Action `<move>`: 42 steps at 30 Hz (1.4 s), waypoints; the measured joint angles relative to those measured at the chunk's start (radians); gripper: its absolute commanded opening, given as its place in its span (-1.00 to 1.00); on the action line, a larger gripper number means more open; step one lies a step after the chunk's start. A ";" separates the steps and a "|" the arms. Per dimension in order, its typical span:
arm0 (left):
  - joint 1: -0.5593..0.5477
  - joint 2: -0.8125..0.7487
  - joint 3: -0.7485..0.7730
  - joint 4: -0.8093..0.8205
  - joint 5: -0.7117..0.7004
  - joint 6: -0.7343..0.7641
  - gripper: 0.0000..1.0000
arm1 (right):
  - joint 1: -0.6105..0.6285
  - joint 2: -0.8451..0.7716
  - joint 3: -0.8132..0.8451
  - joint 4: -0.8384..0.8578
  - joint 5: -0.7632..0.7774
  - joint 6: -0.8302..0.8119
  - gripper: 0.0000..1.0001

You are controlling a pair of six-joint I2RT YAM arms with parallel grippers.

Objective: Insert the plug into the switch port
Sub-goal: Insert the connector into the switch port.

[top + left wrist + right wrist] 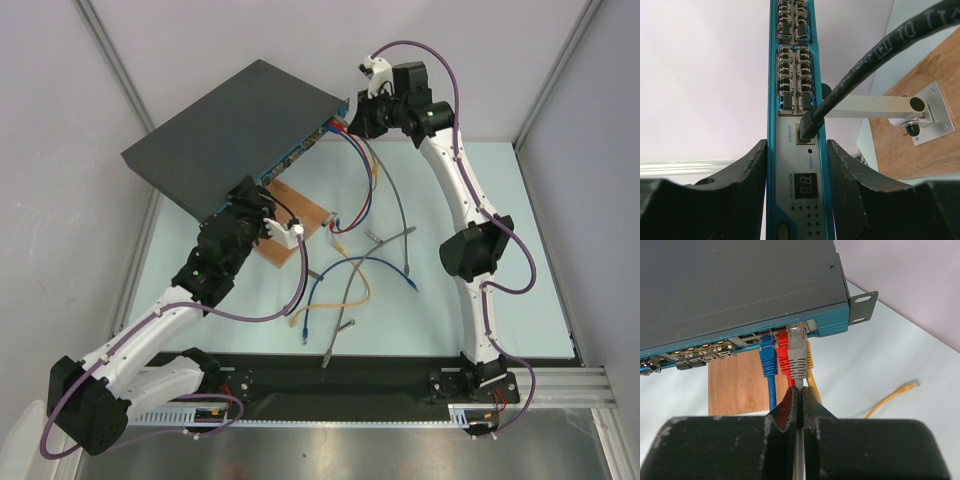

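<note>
So the table (520, 250) is pale blue, and the switch (230, 125) sits over its far-left corner. Its long axis runs diagonally from the left edge toward the far middle, and the blue port face looks out over the middle of the table. It seems to ride up off the surface, above a wooden board (740, 382).

The left gripper (796, 150) is about half open and clamped on the switch. One finger (740, 185) is on each flat side, straddling the front face at its left end. The right gripper (799, 392) is at the other end by the rack ear (863, 305), pinched fully closed on the grey cable (799, 384).

The grey plug (798, 356) is just ahead of those fingertips and dead in line with them. Its nose points straight into the port row and its tail points back at the gripper. The tip is in the port mouth, but I honestly can't tell if it's fully seated. It's squeezed between a red plug (784, 357) and a yellow plug (809, 360), with a blue plug (768, 357) beyond the red one.

A black cable (875, 60) is plugged into the port marked CONSOLE (790, 134). Its jacket has printed lettering that's too skewed to read. Below that port are a RESET (811, 161) label and a little two-digit display (806, 186).
</note>
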 measured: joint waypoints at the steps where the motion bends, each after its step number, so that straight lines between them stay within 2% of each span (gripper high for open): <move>1: 0.000 0.001 0.000 0.000 -0.002 0.000 -0.99 | 0.000 0.000 0.000 0.003 -0.001 0.000 -1.00; 30: -0.010 0.016 0.004 0.018 -0.016 -0.019 -0.99 | 0.005 0.026 0.000 0.118 -0.015 0.011 -1.00; 42: -0.010 0.037 0.006 0.049 -0.023 -0.028 -0.99 | -0.015 0.051 -0.045 0.332 -0.133 0.072 -1.00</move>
